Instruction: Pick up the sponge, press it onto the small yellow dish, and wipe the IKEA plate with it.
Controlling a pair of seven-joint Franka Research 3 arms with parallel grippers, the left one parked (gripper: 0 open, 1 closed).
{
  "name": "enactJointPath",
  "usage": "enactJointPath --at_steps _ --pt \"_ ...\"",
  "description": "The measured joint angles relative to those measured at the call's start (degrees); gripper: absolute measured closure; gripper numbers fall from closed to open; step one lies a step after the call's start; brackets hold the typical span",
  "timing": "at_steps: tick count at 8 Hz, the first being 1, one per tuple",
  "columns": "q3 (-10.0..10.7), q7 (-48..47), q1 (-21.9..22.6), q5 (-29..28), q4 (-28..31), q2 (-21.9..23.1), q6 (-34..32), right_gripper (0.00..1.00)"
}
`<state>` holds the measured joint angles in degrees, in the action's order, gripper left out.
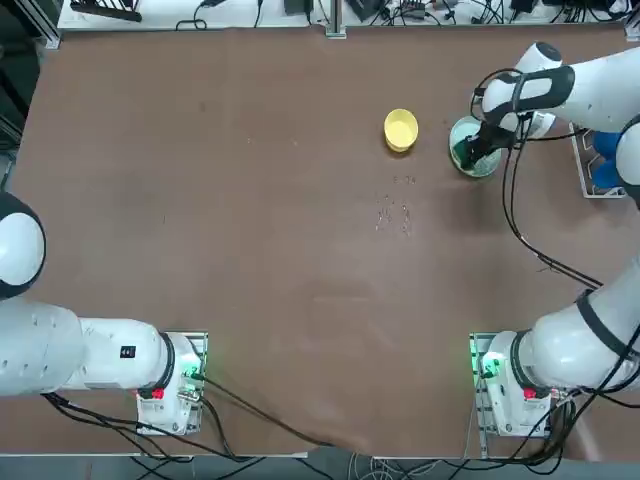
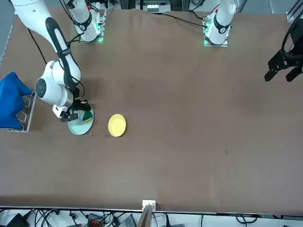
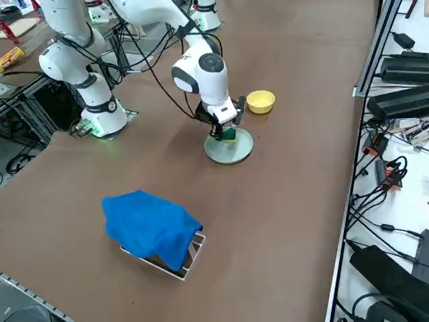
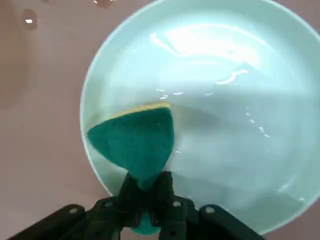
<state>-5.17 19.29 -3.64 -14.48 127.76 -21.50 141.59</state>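
Observation:
My right gripper (image 4: pixel 145 186) is shut on the sponge (image 4: pixel 136 140), pinching its dark green top so the block bulges out ahead of the fingers, a thin yellow edge showing. The sponge rests against the inside of the pale mint IKEA plate (image 4: pixel 240 115), near its rim. From overhead the gripper (image 1: pixel 470 150) and sponge (image 1: pixel 464 152) sit over the plate (image 1: pixel 484 168) at the far right of the table. The small yellow dish (image 1: pixel 401 130) stands just left of the plate, apart from it. The sponge (image 3: pixel 228 135) also shows on the plate (image 3: pixel 229 151) in the side view.
A blue cloth (image 3: pixel 151 225) drapes over a small metal rack (image 3: pixel 191 253) by the table's right edge, beyond the plate. Some small marks (image 1: pixel 395 212) dot the brown tabletop nearer the robot than the yellow dish. Cables hang from the right arm.

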Motion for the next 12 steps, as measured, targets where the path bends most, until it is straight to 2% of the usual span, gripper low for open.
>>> enactJointPath --at_steps 5,12 --pt "0.1 9.0 -6.0 0.0 -0.9 -0.4 -1.7 0.91" --pt "0.2 11.3 -5.8 0.3 -14.7 -8.1 -6.6 0.91"
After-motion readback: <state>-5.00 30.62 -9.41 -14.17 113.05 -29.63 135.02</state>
